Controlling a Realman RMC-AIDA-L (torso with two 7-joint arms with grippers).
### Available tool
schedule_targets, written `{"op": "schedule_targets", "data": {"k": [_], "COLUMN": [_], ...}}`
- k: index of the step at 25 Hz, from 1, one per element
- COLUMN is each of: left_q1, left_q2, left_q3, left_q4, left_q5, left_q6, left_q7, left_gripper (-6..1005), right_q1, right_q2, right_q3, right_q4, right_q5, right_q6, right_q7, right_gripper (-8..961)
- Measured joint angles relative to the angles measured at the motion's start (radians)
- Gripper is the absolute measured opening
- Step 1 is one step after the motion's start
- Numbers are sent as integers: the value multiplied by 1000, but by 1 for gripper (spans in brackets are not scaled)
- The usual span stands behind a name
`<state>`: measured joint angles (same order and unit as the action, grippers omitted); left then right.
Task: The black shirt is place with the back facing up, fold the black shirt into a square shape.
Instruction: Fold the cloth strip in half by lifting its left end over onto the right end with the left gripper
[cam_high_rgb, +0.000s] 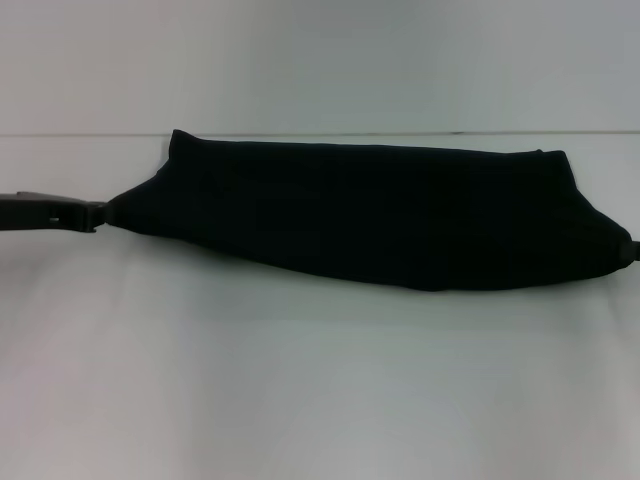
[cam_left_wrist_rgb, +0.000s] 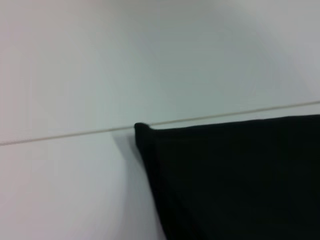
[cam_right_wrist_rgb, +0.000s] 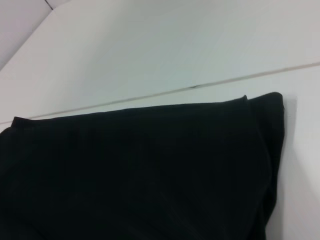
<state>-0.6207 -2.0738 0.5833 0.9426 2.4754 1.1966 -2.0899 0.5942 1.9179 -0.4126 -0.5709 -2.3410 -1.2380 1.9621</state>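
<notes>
Black shirt, head view: black shirt (cam_high_rgb: 370, 215) is lying as a long folded band across the far half of the white table (cam_high_rgb: 300, 380), its far edge running straight along a thin seam line (cam_high_rgb: 80, 134) in the tabletop, its near edge sagging in a curve.
Left gripper, head view: left gripper (cam_high_rgb: 100, 213) is reaching in from the left edge and pinching the shirt's pointed left end, which is being drawn out to a tip.
Right gripper, head view: right gripper (cam_high_rgb: 634, 250) is barely showing at the right edge, touching the shirt's right end; I cannot tell how its fingers are standing.
Left wrist view: the shirt's (cam_left_wrist_rgb: 235, 180) folded corner is lying against the seam line (cam_left_wrist_rgb: 65, 135).
Right wrist view: the shirt (cam_right_wrist_rgb: 140, 170) is filling the near part, layered at one corner, just short of the seam (cam_right_wrist_rgb: 150, 94).
</notes>
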Motion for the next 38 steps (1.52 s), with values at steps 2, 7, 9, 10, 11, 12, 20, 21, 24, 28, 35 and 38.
{"op": "schedule_targets", "data": {"k": [2, 7, 9, 10, 11, 12, 20, 21, 24, 28, 35, 38], "left_q1": [1, 3, 4, 4, 5, 7, 34, 36, 43, 57, 78, 76], "left_q2": [0, 10, 15, 15, 16, 16, 17, 16, 12, 8, 5, 7], "left_q3": [0, -1, -2, -2, -2, -2, -2, -2, -2, -2, -2, -3], "left_q4": [7, 21, 22, 22, 22, 22, 6, 2, -9, -13, -13, -12], "left_q5": [-17, -62, -77, -78, -80, -80, -72, -71, -71, -71, -75, -73], "left_q6": [14, 47, 57, 57, 58, 58, 60, 60, 60, 58, 61, 79], "left_q7": [0, 0, 0, 0, -1, -1, 12, 15, 22, 23, 23, 5], "left_gripper": [4, 4, 5, 5, 5, 5, 4, 4, 4, 5, 45, 62], "right_q1": [1, 1, 2, 2, 2, 2, -13, -14, -19, -28, -38, -42], "right_q2": [-1, -5, -8, -9, -10, -10, -6, -4, 3, 8, 9, 8], "right_q3": [0, 0, 0, 0, 0, 0, 0, 0, 0, 0, 10, 35], "right_q4": [-5, -12, -12, -12, -12, -12, -3, -2, -2, -2, -3, -10], "right_q5": [2, 9, 12, 12, 12, 12, 12, 11, 9, 12, 12, 14], "right_q6": [-7, -16, -22, -23, -23, -22, -13, -12, -6, -7, -16, -45], "right_q7": [1, 2, 3, 3, 3, 3, 1, 0, 1, -2, -2, -18], "right_gripper": [9, 12, 15, 16, 18, 19, 31, 33, 37, 43, 54, 58]}}
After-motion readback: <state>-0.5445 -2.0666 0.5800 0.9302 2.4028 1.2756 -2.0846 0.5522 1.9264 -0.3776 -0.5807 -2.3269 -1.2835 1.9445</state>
